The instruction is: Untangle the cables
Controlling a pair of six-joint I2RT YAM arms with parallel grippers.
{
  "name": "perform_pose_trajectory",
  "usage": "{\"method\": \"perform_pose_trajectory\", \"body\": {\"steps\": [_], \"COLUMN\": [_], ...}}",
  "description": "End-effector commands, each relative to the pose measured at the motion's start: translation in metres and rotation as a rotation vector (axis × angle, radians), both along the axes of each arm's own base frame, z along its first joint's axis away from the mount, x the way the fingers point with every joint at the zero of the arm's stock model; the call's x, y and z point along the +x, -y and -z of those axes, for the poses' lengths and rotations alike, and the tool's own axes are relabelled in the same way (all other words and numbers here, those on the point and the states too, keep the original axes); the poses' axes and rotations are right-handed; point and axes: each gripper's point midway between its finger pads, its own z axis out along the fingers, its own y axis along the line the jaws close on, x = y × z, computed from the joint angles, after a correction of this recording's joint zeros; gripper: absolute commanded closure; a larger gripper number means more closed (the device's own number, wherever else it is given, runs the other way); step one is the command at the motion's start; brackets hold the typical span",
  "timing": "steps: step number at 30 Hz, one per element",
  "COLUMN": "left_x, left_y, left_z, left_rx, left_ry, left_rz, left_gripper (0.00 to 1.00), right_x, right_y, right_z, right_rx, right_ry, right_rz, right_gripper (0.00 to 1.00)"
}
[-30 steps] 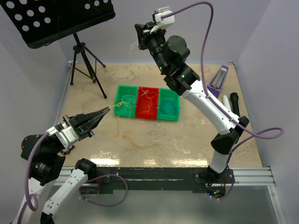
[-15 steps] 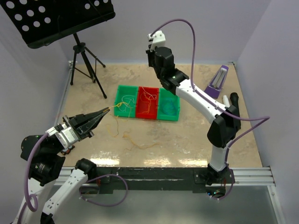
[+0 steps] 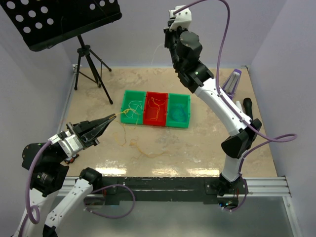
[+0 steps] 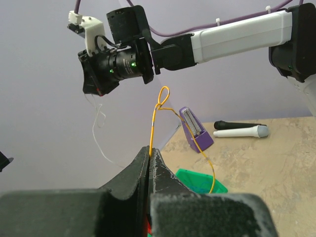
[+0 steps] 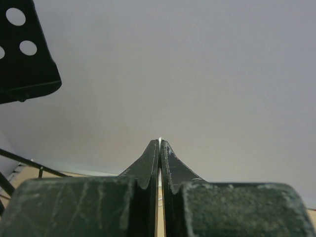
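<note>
The left tool [image 4: 149,150] pinches a yellow cable [image 4: 154,118], the right tool [image 5: 159,143] a white cable [image 4: 101,116]; both look limp, featherlight, best gripped near knots.

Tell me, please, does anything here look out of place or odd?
Yes. Yellow-orange cable sprawls on the table in front of the bins, outside them, and the left pincer pinches a looped stretch of it. The right pincer holds a white cable high in the air.
</note>
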Motion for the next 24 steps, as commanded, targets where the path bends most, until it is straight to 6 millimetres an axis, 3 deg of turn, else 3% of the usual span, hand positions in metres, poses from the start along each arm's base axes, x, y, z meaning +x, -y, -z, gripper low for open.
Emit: {"method": "perform_pose_trajectory", "body": {"steps": [1,5,11,14,19,24], "left_x": [-0.003,-0.004,-0.006,-0.004,-0.004,-0.004], "left_y": [-0.002,-0.002,-0.003,-0.003,-0.003,-0.003], "left_z": [-0.004,-0.005,-0.009,-0.006,-0.002,-0.004], "left_rx": [-0.006,-0.006,-0.012,0.005,0.015,0.004], "left_ry": [0.007,0.011,0.022,0.023,0.025,0.032], "left_rz": [-0.003,-0.003,0.0,-0.01,-0.013,-0.01], "left_gripper": [1.0,1.0,1.0,1.0,1.0,1.0], "right_x": [-0.001,-0.01,-0.025,-0.036,-0.043,-0.039], "right_y": [0.016,0.011,-0.028,-0.044,-0.068,-0.09], "right_z": [-0.003,-0.021,-0.071,-0.086,-0.08,-0.041], "right_rx": [-0.038,0.013,0.19,0.249,0.288,0.282], "right_ry": [-0.009,0.029,0.127,0.155,0.127,0.056], "right_rz": [0.066,0.003,-0.243,-0.356,-0.494,-0.538], "right_gripper": [1.0,1.0,1.0,1.0,1.0,1.0]}}
